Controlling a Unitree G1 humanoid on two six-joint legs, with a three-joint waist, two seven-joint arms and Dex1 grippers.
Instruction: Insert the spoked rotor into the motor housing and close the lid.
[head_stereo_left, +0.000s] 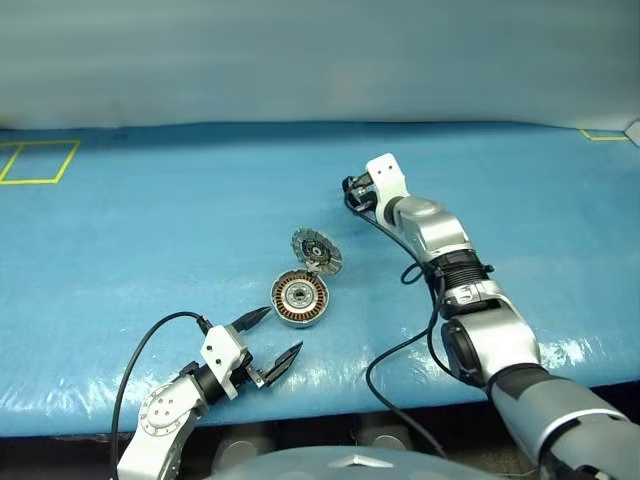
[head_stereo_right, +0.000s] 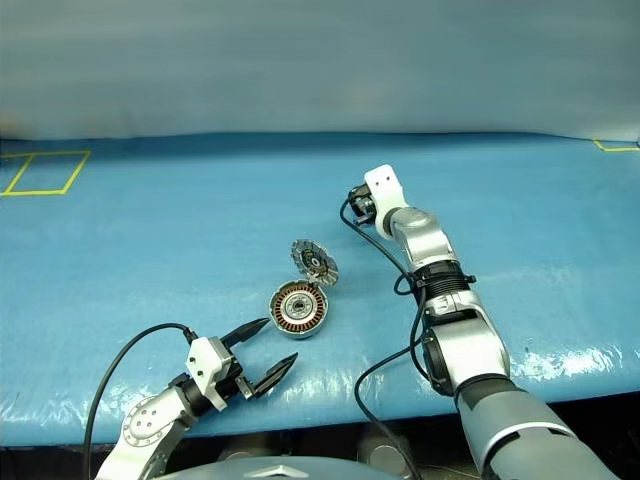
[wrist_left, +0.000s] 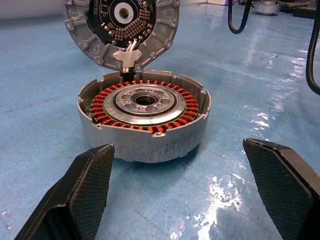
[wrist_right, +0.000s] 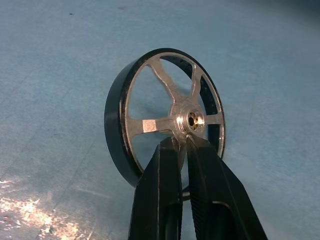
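1. One left gripper (head_stereo_left: 270, 341) sits at the near left edge of the blue table (head_stereo_left: 150, 230), its fingers spread wide and holding nothing, aimed at the housing.
2. One motor housing (head_stereo_left: 299, 298) rests flat at the table's centre, its open side facing up, copper ring and silver bearing showing.
3. One lid (head_stereo_left: 316, 249), hinged on the housing's far rim, stands raised with its dark patterned face towards the near side.
4. One right gripper (wrist_right: 186, 145), far right of the lid, has its fingers pressed together, pinching a spoke of the one spoked rotor (wrist_right: 165, 117), which stands on edge, its hub axis level.
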